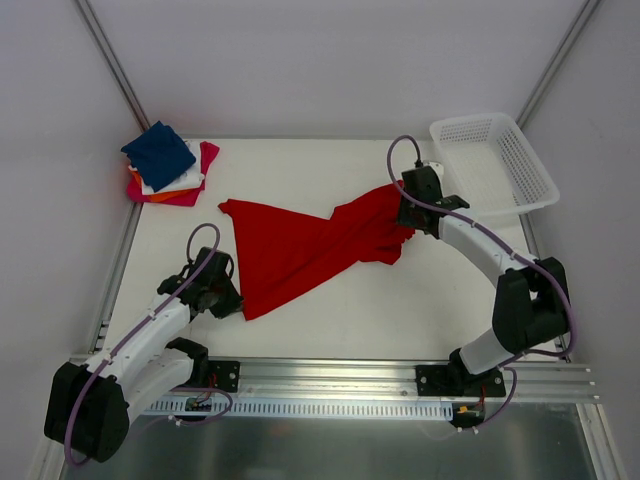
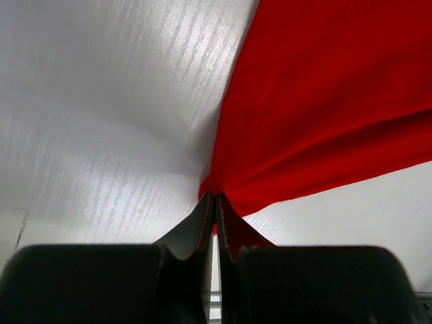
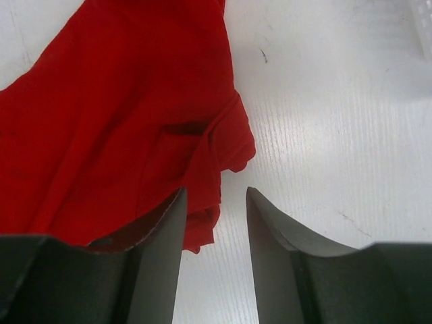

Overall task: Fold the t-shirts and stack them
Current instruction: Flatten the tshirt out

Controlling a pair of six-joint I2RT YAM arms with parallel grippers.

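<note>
Red cloth shirt [image 1: 290,255] creased; left gripper [image 2: 214,198] pinches corner; right gripper [image 3: 215,193] parted over ruffled edge.

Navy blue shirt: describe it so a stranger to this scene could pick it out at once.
Start at the white table and go to its far left corner. A small pile of folded shirts lies there; the navy blue shirt is the top one, the only dark square above white, orange and magenta layers.
</note>
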